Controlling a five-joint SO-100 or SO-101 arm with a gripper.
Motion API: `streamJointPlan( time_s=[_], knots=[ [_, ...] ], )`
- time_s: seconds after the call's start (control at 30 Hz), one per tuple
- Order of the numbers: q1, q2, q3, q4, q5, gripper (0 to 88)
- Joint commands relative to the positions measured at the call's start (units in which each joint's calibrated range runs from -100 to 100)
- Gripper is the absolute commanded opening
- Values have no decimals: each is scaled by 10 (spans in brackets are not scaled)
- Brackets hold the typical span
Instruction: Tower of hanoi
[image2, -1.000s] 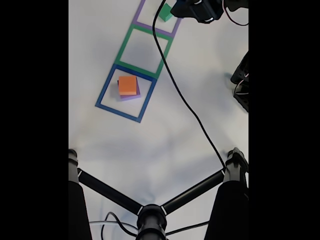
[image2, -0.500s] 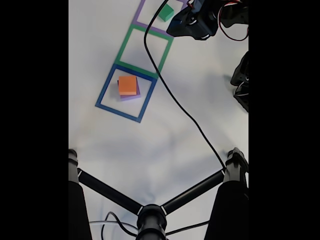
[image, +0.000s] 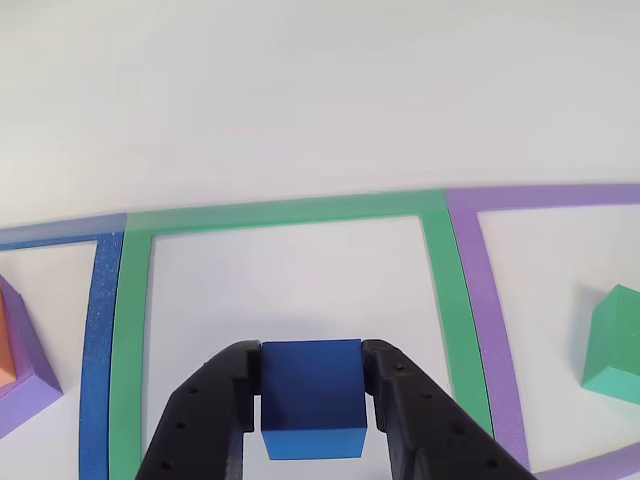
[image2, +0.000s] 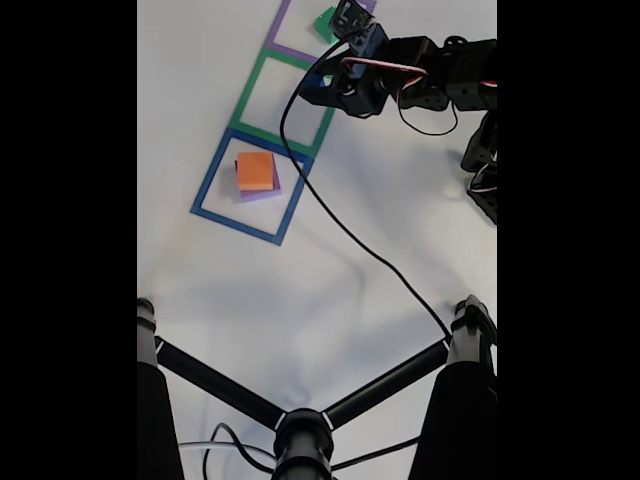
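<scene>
On the white table (image2: 330, 280), three tape squares run in a diagonal row in the fixed view: blue outline (image2: 205, 190) lowest, green outline (image2: 243, 100) in the middle, purple outline (image2: 285, 50) at the top edge. A black tripod (image2: 300, 435) takes up the bottom of that view, and a black cable (image2: 370, 255) runs from the arm down to it.

Blocks, big to small:
- Purple slab (image2: 272, 190) lies inside the blue outline; in the other view only its corner (image: 25, 395) shows at the left edge.
- Orange block (image2: 255, 170) is stacked on the purple slab, offset toward the upper left so purple shows on the right and bottom. Sliver of it at (image: 5, 345).
- Green block (image2: 324, 22) sits on the table inside the purple outline, partly hidden by the arm; in the other view it's at the right edge (image: 612, 345), well apart from the rest.
- Blue cube (image: 312, 398) is in the hand (image: 312, 410), over the green outline's interior near its lower edge in the other view.

Hand: black fingers (image: 205, 420) clamped on the left and right faces of the blue cube. Can't tell whether the cube touches the table or is held just above it. In the fixed view the hand (image2: 322, 90) is at the right side of the green outline.
</scene>
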Motion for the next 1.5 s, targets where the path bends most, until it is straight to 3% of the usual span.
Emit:
streamJointPlan(
  time_s=[0.0,0.13,0.4,0.67,0.9,1.1,1.27,1.47],
  knots=[
    [8,115,7,-201,8,12],
    [20,238,-16,-327,8,15],
    [32,380,-68,-433,8,24],
    [32,398,-47,-461,8,34],
    [42,400,-26,-459,8,179],
    [41,375,-12,-458,8,217],
    [48,259,3,-368,8,220],
    [74,35,-21,-79,8,129]
  ],
)
